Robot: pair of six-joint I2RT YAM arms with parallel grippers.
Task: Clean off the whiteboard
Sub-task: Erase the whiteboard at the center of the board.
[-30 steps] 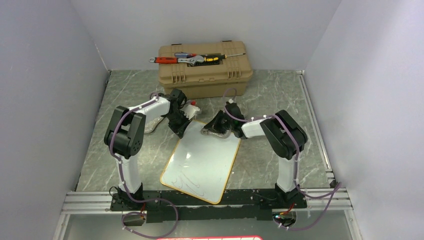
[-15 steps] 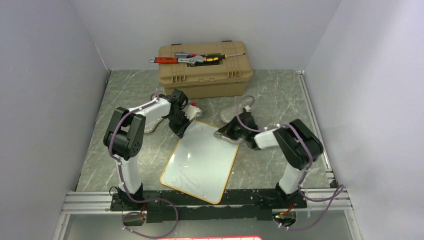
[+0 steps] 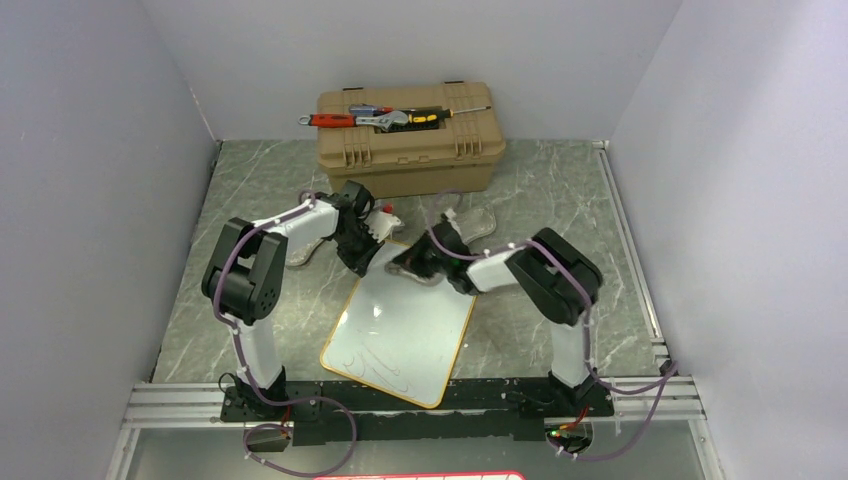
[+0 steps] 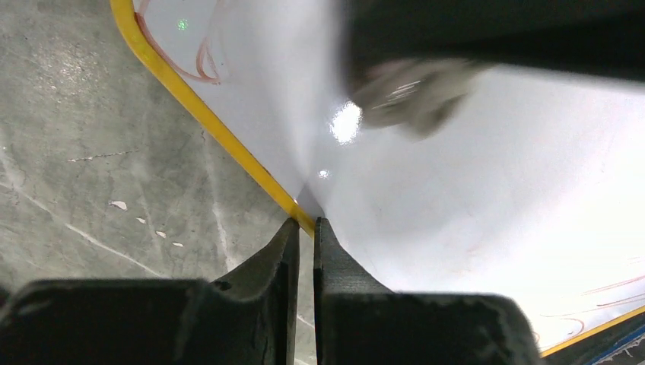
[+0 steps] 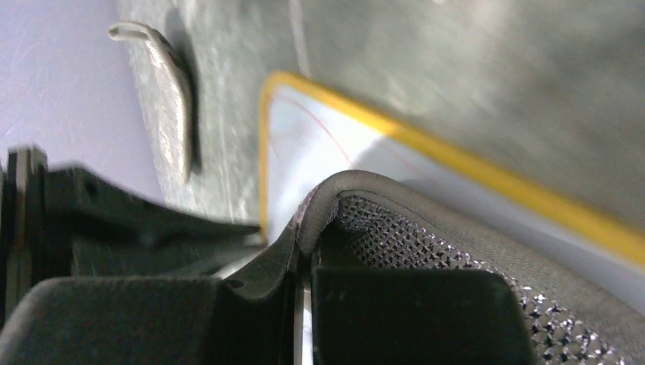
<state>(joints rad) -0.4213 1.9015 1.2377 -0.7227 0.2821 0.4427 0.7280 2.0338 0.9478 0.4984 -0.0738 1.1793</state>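
The left pincer (image 4: 306,225) pinches the yellow rim at the far left edge of the whiteboard (image 3: 400,335). It should anchor the board while the right pincer (image 5: 304,258), pressed together on a grey mesh cloth (image 5: 426,228), sweeps flat leftward across its far end, toward the left pincer. The board lies askew mid-front on the marbled grey desk (image 3: 540,190); a tan toolbox (image 3: 410,155) sits at the far edge, pale walls (image 3: 90,200) around.
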